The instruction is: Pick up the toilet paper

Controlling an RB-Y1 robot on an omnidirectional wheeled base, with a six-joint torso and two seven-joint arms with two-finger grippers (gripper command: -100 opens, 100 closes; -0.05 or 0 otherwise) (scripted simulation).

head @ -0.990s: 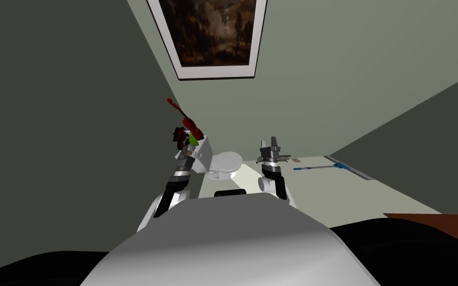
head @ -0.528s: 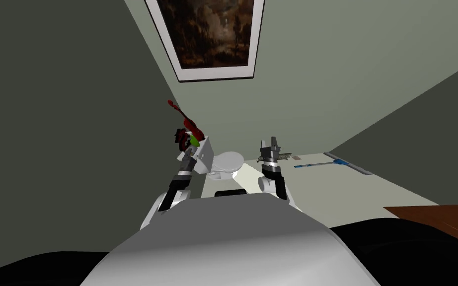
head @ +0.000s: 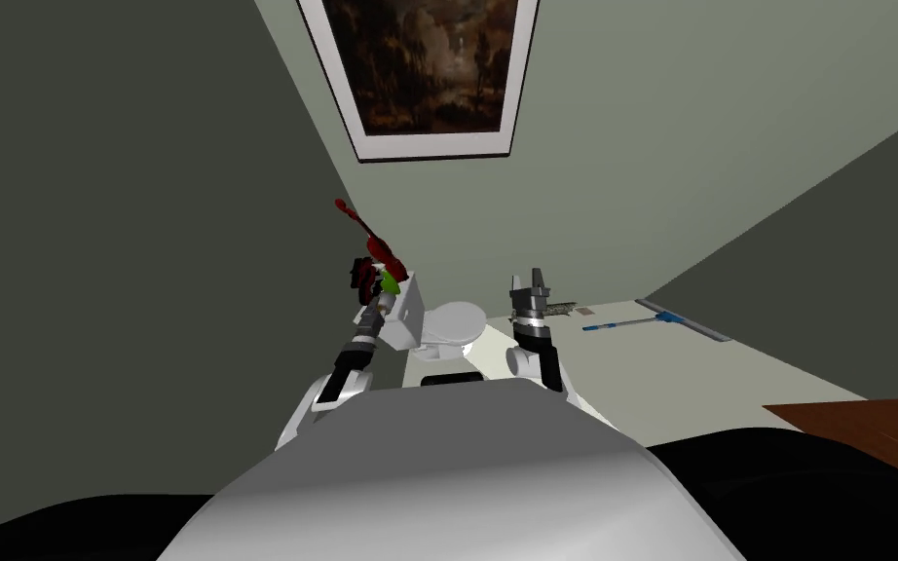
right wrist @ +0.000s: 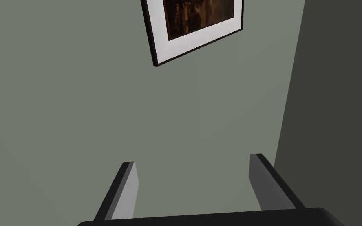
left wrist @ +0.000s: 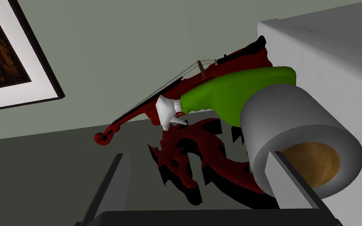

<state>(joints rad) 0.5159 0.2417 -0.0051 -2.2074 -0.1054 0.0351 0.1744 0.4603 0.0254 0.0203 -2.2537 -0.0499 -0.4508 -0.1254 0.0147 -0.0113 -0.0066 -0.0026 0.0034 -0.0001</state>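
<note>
The left gripper is up at the white toilet tank, its fingers spread apart and holding nothing. The grey toilet paper lies on its side on the tank top, brown core facing the gripper, with one finger crossing in front of its end. Just behind it are a green spray bottle, a red violin and a dark red dragon figure. The right gripper is raised beside the toilet bowl, open and empty
</note>
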